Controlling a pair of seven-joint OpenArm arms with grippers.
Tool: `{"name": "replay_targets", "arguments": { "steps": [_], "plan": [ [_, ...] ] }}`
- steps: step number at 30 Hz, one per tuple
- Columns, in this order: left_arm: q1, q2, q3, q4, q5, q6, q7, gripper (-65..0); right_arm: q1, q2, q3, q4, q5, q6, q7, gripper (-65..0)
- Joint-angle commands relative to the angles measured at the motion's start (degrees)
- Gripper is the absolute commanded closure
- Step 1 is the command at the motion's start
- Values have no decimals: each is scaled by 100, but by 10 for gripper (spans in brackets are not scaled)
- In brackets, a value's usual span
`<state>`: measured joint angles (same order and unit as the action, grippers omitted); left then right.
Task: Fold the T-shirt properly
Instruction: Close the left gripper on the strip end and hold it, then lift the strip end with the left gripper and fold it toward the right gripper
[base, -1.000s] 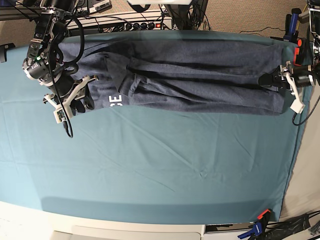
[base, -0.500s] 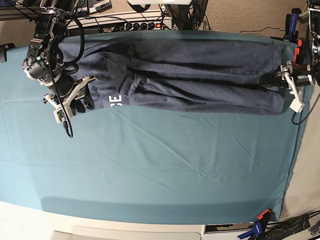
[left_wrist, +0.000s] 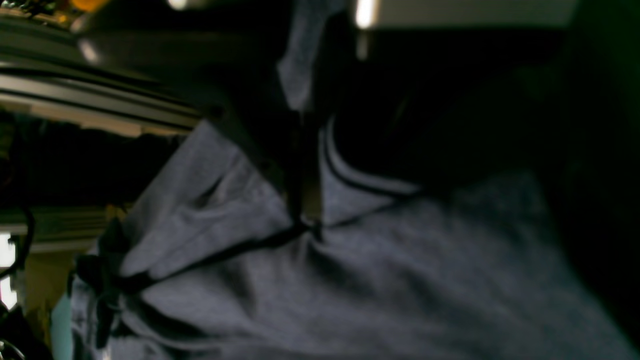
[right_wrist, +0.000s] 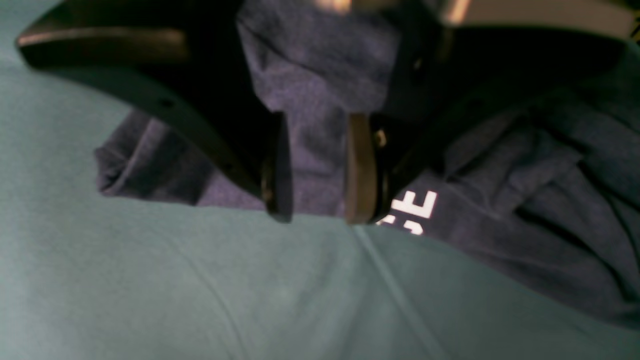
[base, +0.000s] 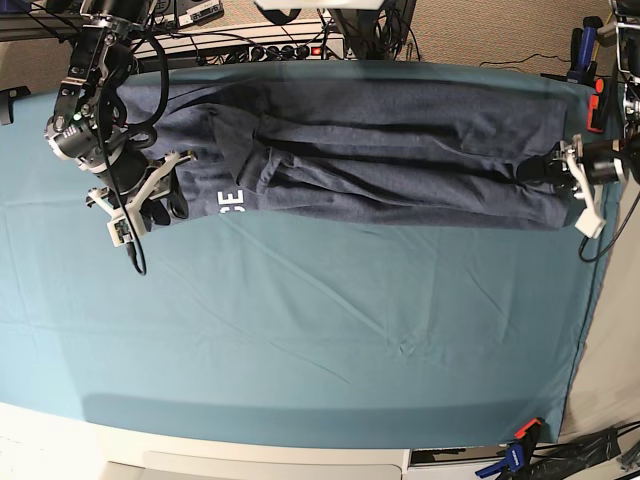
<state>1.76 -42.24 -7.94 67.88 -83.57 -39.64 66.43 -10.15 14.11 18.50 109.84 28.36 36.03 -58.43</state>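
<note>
Cotton, heathered navy, is pinched between the pads of the left claw (left_wrist: 305, 220), whose jaws are seen drawn together on a hem or seam of the T-shirt (base: 380, 150) in the left wrist view; the fabric puckers toward the pinch and a dark stitched edge runs out from it on both sides. In the base view this claw sits at the garment's end by the worktop's edge. The right claw (right_wrist: 320, 215) is held at a middling gap, and the same cloth lies flat beneath its empty fingers (right_wrist: 360, 170), on the teal table cloth (base: 320, 330). White lettering (right_wrist: 412, 212) is visible immediately beside that claw.

The T-shirt is laid as a long, already doubled band across the far part of the worktop, stretched between the two claws, with creases and a rumpled fold near the lettering.

The material is judged light, limp and without stiffness: it will sag wherever it is unsupported and will drag on the cloth beneath rather than slide freely. Nothing fragile is involved, but thin single layers may slip from a shallow pinch. Hold is best taken at hems, seams or bunched multi-layer edges at the two ends, so that all layers are lifted together.
</note>
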Motion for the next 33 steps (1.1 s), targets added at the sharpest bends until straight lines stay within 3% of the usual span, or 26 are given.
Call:
{"name": "replay_targets", "arguments": {
  "steps": [1, 7, 11, 17, 20, 27, 33],
  "plan": [
    [-59, -140, -48, 216, -143, -36, 13, 0, 61, 66, 20, 105, 7, 4, 149, -189],
    [85, -133, -48, 1276, -143, -36, -13, 0, 63, 68, 35, 105, -645, -472, 236, -189],
    [391, -31, -48, 2411, 448, -36, -313, 0, 63, 68, 35, 105, -1456, -1016, 389, -189],
    [894, 544, -46, 4225, 1827, 358, -1062, 0, 61, 68, 37, 105, -2463, -1659, 592, -189],
    [970, 903, -46, 4660, 2192, 387, -1250, 0, 63, 68, 146, 105, -2855, -1906, 638, -189],
    [986, 1491, -42, 4704, 2234, 387, -1250, 0, 61, 79, 1145, 105, -2938, -1982, 719, -189],
    [984, 1906, 0, 4704, 2234, 387, -1296, 0, 28, 197, 1947, 105, -2463, -1980, 717, -189]
  ]
}}
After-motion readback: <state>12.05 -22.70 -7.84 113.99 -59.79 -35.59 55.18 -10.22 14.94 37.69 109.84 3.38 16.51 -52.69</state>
